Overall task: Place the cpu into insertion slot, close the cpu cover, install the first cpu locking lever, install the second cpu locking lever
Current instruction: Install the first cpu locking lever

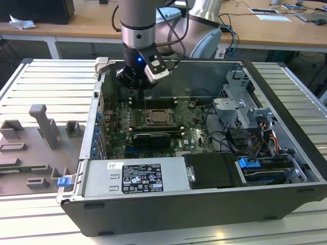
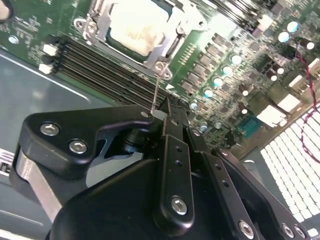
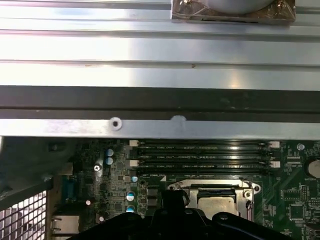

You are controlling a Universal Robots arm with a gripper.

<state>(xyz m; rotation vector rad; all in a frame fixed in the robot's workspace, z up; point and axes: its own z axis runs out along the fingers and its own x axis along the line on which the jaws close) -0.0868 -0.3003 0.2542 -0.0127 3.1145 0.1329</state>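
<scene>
Your cpu [image 2: 134, 27] sits flat in the insertion slot [image 3: 182, 189], and the cpu cover [image 2: 102, 20] lies down over it, so the pale chip shows through the cover's window. At one corner of the slot a thin wire locking lever [image 2: 156, 90] stands up. Its upper end meets the tips of your hand [image 2: 162, 116], which hangs just beside and above the slot, over the long black memory slots [image 2: 100, 60]. The fingers look pressed together on that lever end. The slot is mounted on the green motherboard [image 2: 225, 55], which lies in the bottom of the open computer case [image 1: 286, 81]. The same case also holds a grey drive cage [image 1: 235, 109] with cables and a grey labelled box [image 1: 138, 178], both apart from the slot. The case rests on the ribbed metal counter [image 1: 46, 81], where grey fixture blocks [image 1: 43, 132] lie outside the case, well apart from the slot.
</scene>
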